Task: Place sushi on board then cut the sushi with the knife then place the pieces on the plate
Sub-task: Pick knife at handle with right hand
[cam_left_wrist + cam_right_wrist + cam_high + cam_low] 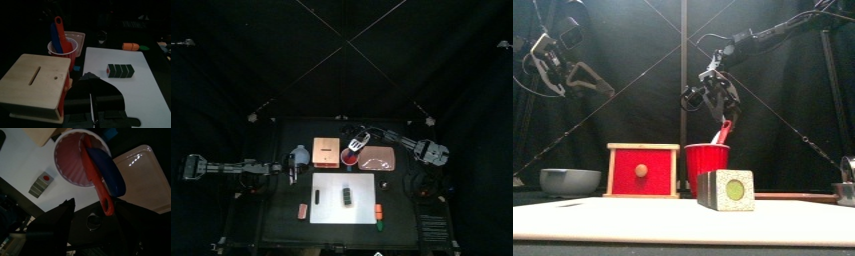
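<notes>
Sushi roll (345, 197) is already on the white cutting board (358, 185), middle of the worktop (271, 225) toward the front. Blocks look joined in the left wrist view, so uncut. Step in hand is probably fetching the knife.

Right claw (711, 100) hangs over the red cup (707, 170), jaws spread wide. In its wrist view the end of the red knife (98, 183) handle sits between them; nothing gripped yet. Left claw (295, 168) rests at the left, beside the wooden box (325, 152); its jaws are closed.

Risks, my read:
- Cup is tall and probably light. A skewed pull on the handle could tip it onto the box or the pink tray (378, 158), both just beside it.
- Blue knife (108, 170) lies against the red one in the cup. Closing could catch both or grab the wrong one.
- Handle is slim and leaning. A grip near its end may let the knife swing, and blade angle for the cut is lost.
- Roll sits loose with nothing holding it, so a cut could shove it along the board.

Around: box left of the cup, tray right of it, blue-grey bowl (569, 181) far left in the front view, toy carrot (131, 46) and an orange toy (302, 209) off the board's sides. Nothing blocks the cup-to-board path.
</notes>
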